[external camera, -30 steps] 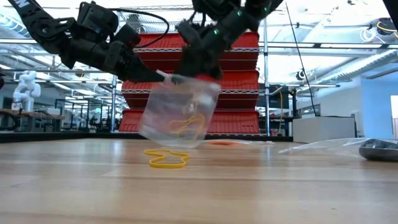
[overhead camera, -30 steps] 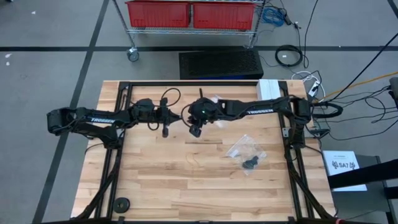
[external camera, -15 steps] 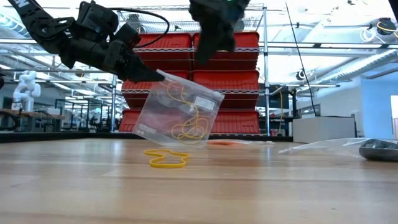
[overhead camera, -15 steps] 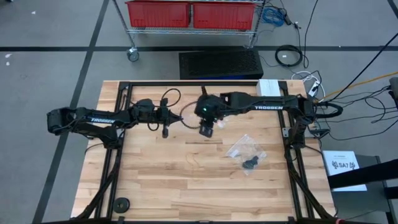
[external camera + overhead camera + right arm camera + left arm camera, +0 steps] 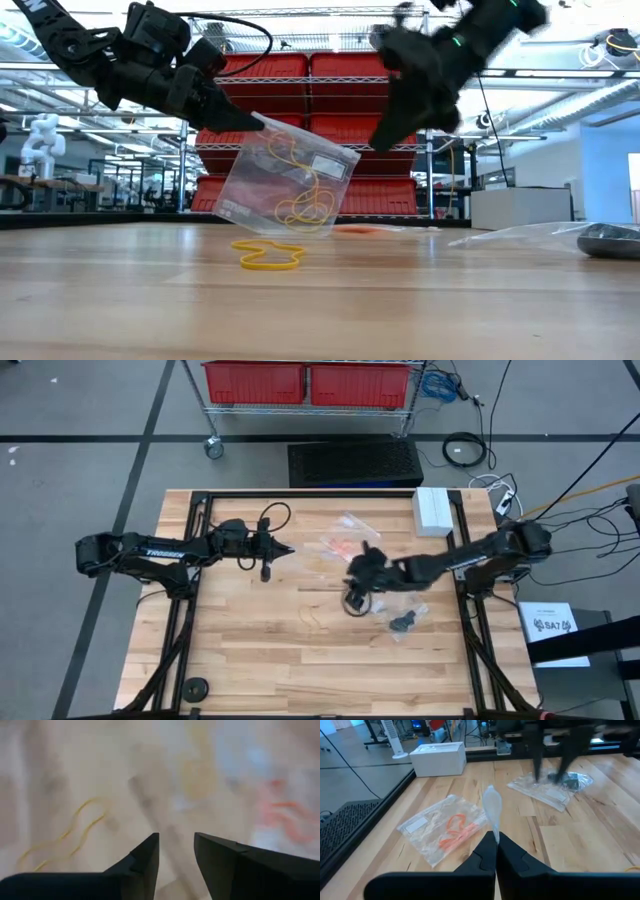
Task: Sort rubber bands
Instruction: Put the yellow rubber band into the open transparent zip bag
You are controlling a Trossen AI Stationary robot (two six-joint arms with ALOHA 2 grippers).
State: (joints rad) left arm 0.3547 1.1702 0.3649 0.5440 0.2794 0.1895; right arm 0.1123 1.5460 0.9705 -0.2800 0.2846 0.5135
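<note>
Wooden table [image 5: 250, 650], seen from above, with 2 dark arms reaching in from either side. The left arm [image 5: 150, 550] lies along the far-left part of the table; the right arm [image 5: 470, 555] stretches from the right edge toward the middle.

Left gripper [image 5: 255, 122]: fingers pressed together on the top edge of a clear plastic bag [image 5: 285, 185], which hangs tilted above the table in the low view. Inside this bag sit several yellowish rubber bands [image 5: 300, 205]. In the left wrist view the pinched bag edge [image 5: 492, 812] rises just beyond the closed fingertips.

Right gripper [image 5: 352, 600]: raised above the table near its centre, blurred in the low view [image 5: 390, 125]; in the right wrist view its fingers [image 5: 145, 857] stand apart with nothing between them.

A white box [image 5: 432, 512] rests at the far-right corner. A second clear bag [image 5: 442, 827], lying flat on the far side of the table, holds orange rubber bands [image 5: 455, 830]. A third clear bag [image 5: 550, 790] lies nearer the right side, with dark bands [image 5: 402, 623] at its near end.

A loose yellow rubber band [image 5: 268, 256] lies on the table nearer the front than the hanging bag; it also shows in the right wrist view [image 5: 65, 837].
</note>
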